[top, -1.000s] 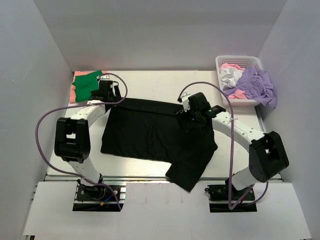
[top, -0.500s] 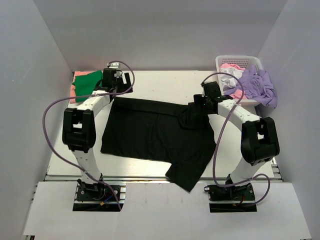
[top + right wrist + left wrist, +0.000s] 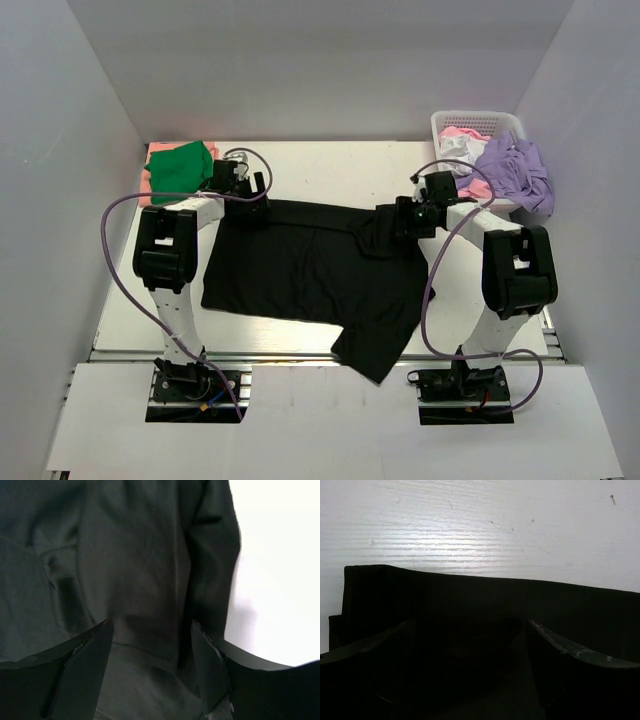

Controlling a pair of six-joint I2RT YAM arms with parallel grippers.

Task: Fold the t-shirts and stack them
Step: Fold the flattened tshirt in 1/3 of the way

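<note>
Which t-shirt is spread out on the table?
The black t-shirt, spread across the middle. The green t-shirt sits folded at far left; the lavender t-shirt is bunched in the basket.

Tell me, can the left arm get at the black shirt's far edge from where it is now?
Probably yes. The left gripper hangs open right over the black t-shirt at its far hem, nothing lies between them, and only the white table shows beyond.

No readable text, label, brand, number or sign in any view, black t-shirt (image 3: 300, 265) plain on every visible surface, white basket (image 3: 480, 121) without legible marking, table (image 3: 330, 170) showing no lettering, arm housings too small to read.
</note>
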